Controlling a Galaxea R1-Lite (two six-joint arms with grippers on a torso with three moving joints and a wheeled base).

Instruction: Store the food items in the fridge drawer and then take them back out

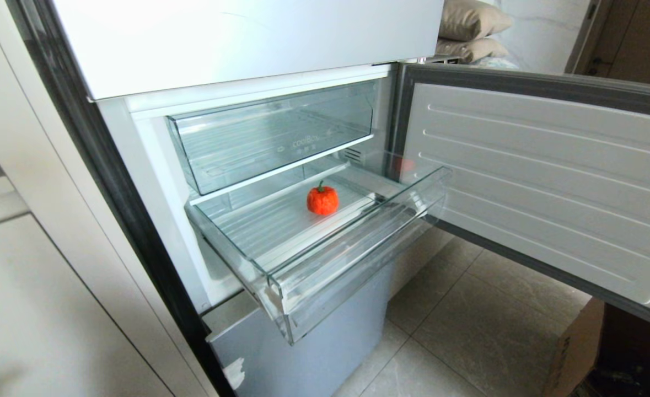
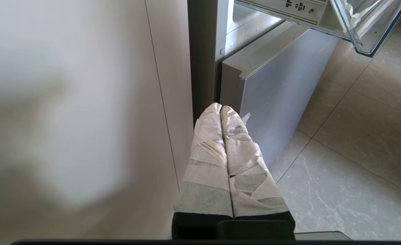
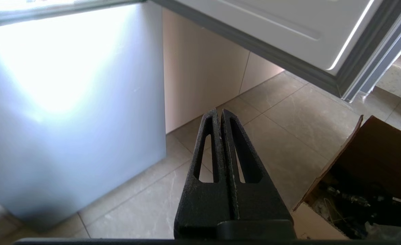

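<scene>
Your right gripper (image 3: 220, 114) hangs low over the floor tiles (image 3: 288, 136), its black fingers pressed together and holding nothing; the lower fridge front (image 3: 67, 102) stands beside it, the open door (image 3: 288, 27) passes overhead, and a cardboard box (image 3: 356, 177) sits nearby on the floor. Your left gripper (image 2: 220, 109) is likewise closed and empty, its tape-wrapped fingers (image 2: 207, 153) pointing at the gap between the cabinet panel (image 2: 84, 102) and the fridge's lower front, with the taped corner of the drawer (image 2: 363, 30) up above it. Neither gripper appears in your head view. There the drawer (image 1: 325, 270) stands pulled out beneath the coolBox bin (image 1: 269, 138), and one red food item (image 1: 322, 199) rests on its floor toward the back, well above and apart from both grippers. A faint red patch (image 1: 404, 164) shows behind the drawer's far wall; what it is cannot be told.
</scene>
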